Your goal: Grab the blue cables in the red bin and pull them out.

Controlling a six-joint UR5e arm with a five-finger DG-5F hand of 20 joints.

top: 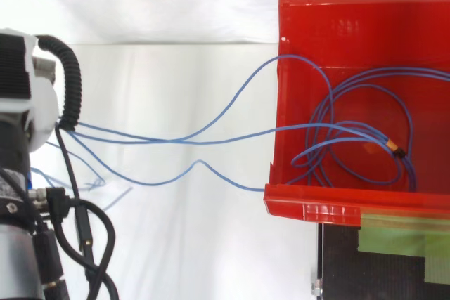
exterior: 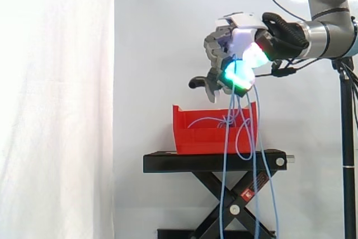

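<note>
In the side view my hand [exterior: 238,40] hovers above the right half of the red bin [exterior: 212,135], fingers curled down, pads glowing green and white. Several strands of blue cable [exterior: 225,166] run from its grip; some drop past the stand toward the floor, others loop back into the bin. Seen from the top, the hand [top: 21,96] is at the left edge, and the blue cables [top: 176,141] stretch from it over the bin's left rim [top: 337,209] to a loose coil with an orange tip inside the bin.
The bin rests on a black scissor stand [exterior: 212,162], which carries green tape [top: 401,237] on its top. A white curtain [exterior: 56,104] hangs at the left. A black pole [exterior: 348,138] stands at the right edge.
</note>
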